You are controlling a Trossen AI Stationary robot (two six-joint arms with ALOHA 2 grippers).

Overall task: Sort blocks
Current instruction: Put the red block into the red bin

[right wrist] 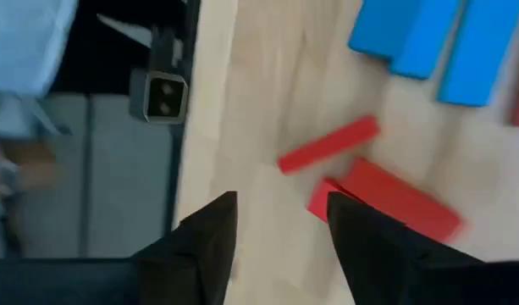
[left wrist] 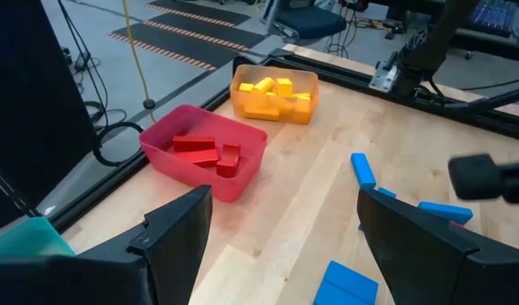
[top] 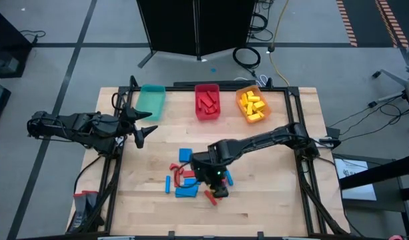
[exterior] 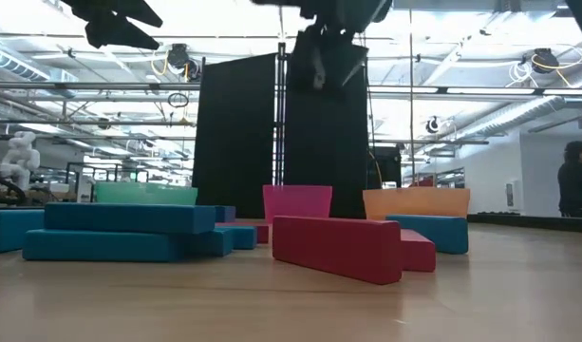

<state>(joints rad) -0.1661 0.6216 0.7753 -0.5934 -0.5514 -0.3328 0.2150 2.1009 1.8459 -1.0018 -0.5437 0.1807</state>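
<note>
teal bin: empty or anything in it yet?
Empty as far as visible. In the high view the teal bin shows only bare floor, while the red bin holds red blocks and the orange bin holds yellow ones.

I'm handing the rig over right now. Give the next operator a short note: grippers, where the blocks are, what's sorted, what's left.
Left gripper: open, empty, waiting near the teal bin.
Right gripper: over the loose pile at the front of the table, fingers apart, nothing between them.
Done: red blocks are in the red bin, yellow blocks in the orange bin.
Left: the teal bin looks empty; blue blocks and a few red ones are loose on the table.
</note>
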